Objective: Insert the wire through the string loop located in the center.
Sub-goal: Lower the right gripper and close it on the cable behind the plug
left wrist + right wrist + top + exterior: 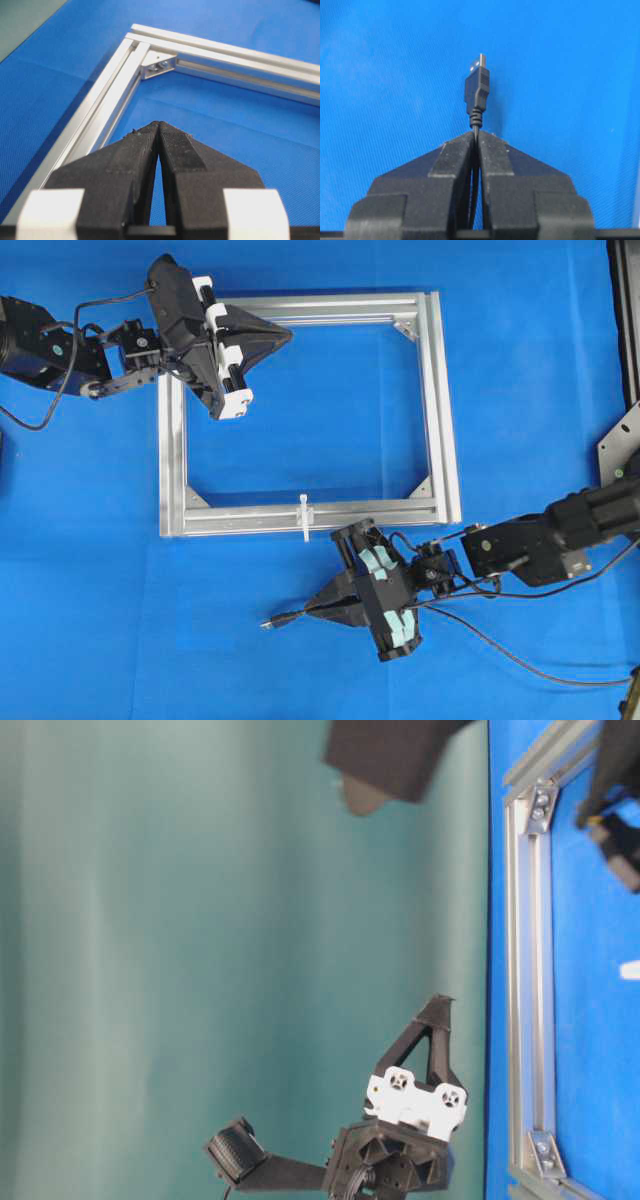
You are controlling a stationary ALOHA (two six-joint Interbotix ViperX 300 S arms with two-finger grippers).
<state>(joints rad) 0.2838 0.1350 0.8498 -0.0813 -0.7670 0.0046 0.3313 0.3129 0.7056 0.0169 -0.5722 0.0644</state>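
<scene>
The wire (300, 614) sits pinched in my right hand (322, 609), its plug (477, 87) poking straight out past the closed fingertips, long axis in line with the hand. The string loop (304, 517) lies off to that hand's side, on the near rail of the aluminium frame (440, 410), so I judge the plug points along the rail, not at the loop; a turn comes first. Whether the loop's opening faces me I can't quite tell. My left hand (283, 336) is clenched empty, well away at the frame's far corner.
</scene>
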